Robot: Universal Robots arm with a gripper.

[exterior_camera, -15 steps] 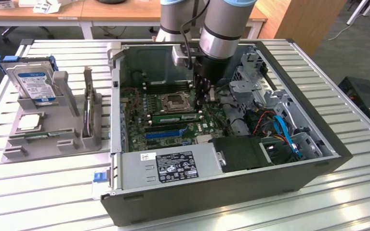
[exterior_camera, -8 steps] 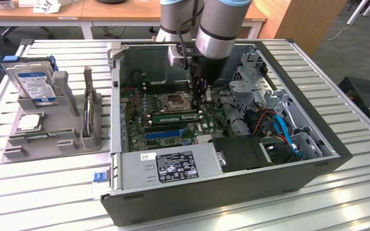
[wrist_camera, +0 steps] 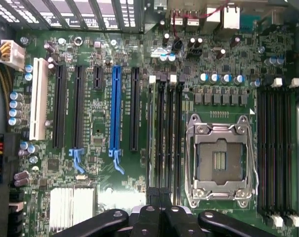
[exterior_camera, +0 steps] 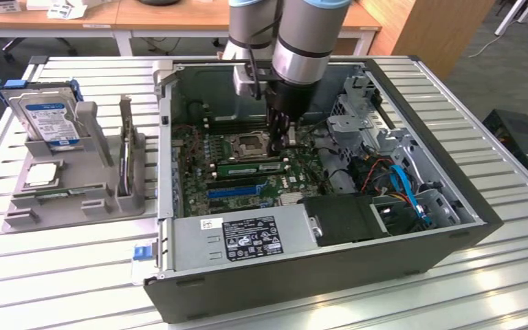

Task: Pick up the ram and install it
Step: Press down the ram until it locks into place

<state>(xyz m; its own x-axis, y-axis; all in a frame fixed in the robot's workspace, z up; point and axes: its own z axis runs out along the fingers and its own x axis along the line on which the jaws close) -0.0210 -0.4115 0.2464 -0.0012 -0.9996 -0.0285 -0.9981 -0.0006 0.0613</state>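
In the exterior view, an open computer case [exterior_camera: 333,227] lay on the slatted table [exterior_camera: 62,275] at frame centre. A white label on its power supply [exterior_camera: 245,237] could not be read. The arm's pincer [exterior_camera: 282,137] hung inside the case, fingers together, just above the ram [exterior_camera: 250,168], which sat seated in a slot beside the processor socket [exterior_camera: 248,144]. A grey tray [exterior_camera: 71,185] at the left held a hard drive [exterior_camera: 51,124] with a blue-and-white label.

In the wrist view, the shut pincer [wrist_camera: 160,205] hovered over the ram [wrist_camera: 150,143], which stood edge-on beside the socket [wrist_camera: 219,160]. A blue slot [wrist_camera: 114,111] stood out on the board.
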